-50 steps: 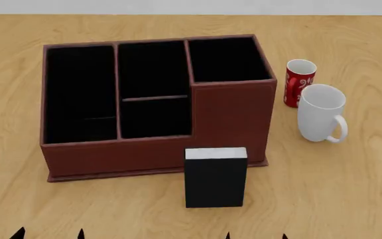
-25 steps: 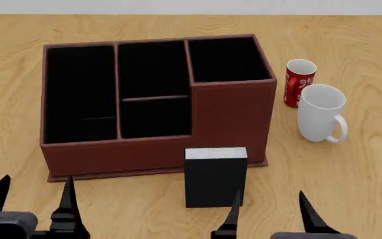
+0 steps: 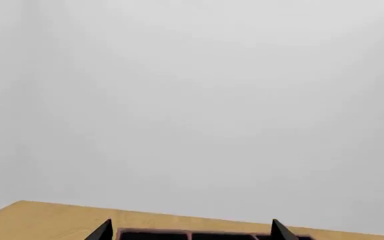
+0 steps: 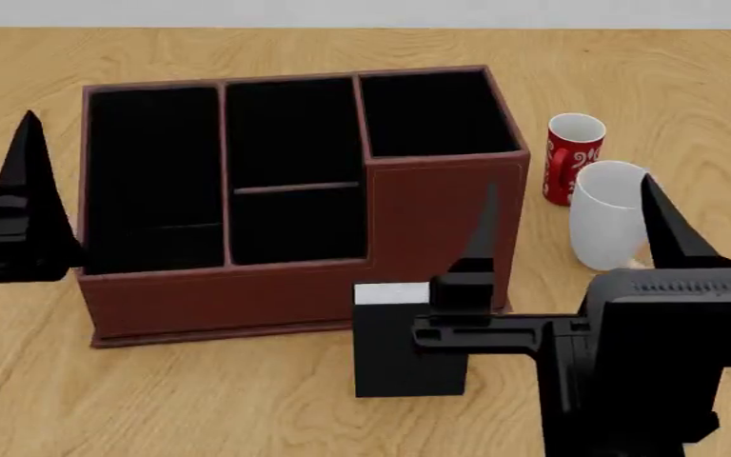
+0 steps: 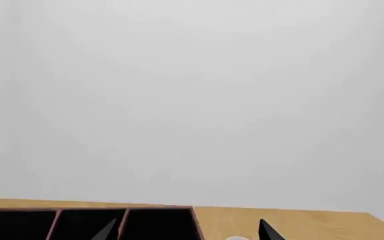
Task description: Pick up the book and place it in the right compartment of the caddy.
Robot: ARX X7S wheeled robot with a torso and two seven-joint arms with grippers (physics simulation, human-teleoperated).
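Two grippers are up over the worktop (image 4: 340, 419), and neither holds anything. The right gripper (image 4: 569, 221) stands with its two pointed fingers upright and spread wide; one finger rises in front of the caddy (image 4: 213, 295), the other in front of the white mug (image 4: 604, 221). Its black wrist block sits low and close to the camera, so the arm seems to be raised and levelled, not yet angled down for a grasp. The right wrist view bears this out: it looks almost horizontally across the caddy's top edge at a blank wall, fingertips just showing.

Just below and to the left of that gripper stands the book (image 4: 398, 347), upright on the worktop, its pale page edge on top, close against the caddy's front wall. Standing it that way leaves both covers free for a pinch from above, which suits spread fingers. The right compartment (image 4: 436, 114) lies beyond the gripper's left finger, behind the tall wall, so the book must be lifted clear over it.

Only one finger of the left gripper (image 4: 16, 205) shows in the head view, out beside the caddy's far end; the left wrist view shows two tips well apart, so it too is wide. A red mug (image 4: 571, 152) stands behind the white one.
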